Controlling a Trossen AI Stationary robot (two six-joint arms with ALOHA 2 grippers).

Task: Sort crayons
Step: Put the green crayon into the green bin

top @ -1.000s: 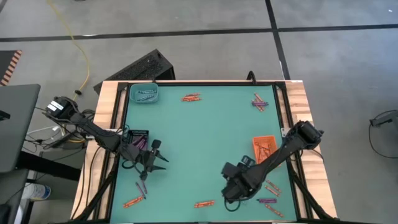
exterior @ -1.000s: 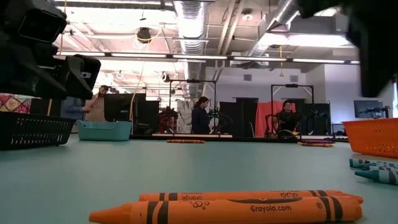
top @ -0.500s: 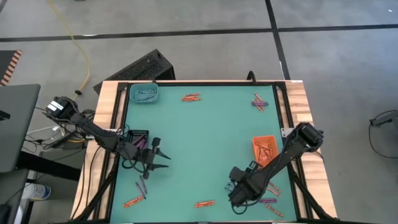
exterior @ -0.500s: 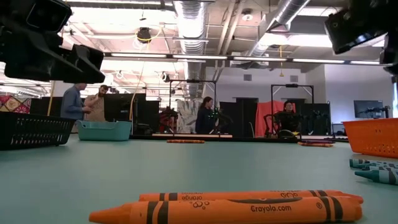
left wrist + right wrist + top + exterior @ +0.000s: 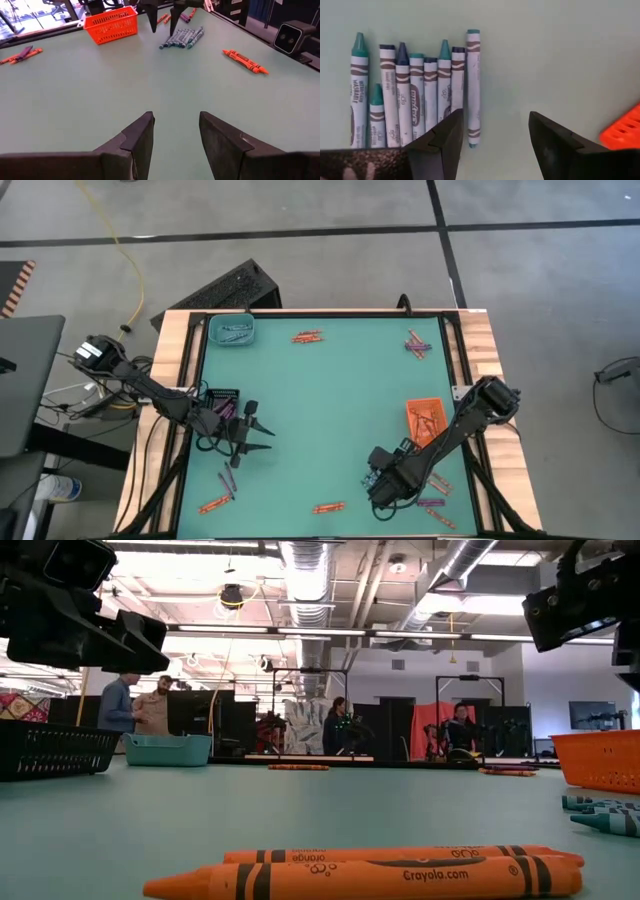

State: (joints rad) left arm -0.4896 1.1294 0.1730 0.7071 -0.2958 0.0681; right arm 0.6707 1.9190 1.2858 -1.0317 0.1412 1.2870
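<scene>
Low view: "Crayola" and "orange" on nearest orange crayons (image 5: 400, 875).

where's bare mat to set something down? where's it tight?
The widest bare patch is mid-table, between the orange crayons at the far edge, the left gripper and the orange tray. It is crowded at the near right: the right gripper, open, hangs over a row of blue-grey crayons, with more crayons beside it.
</scene>
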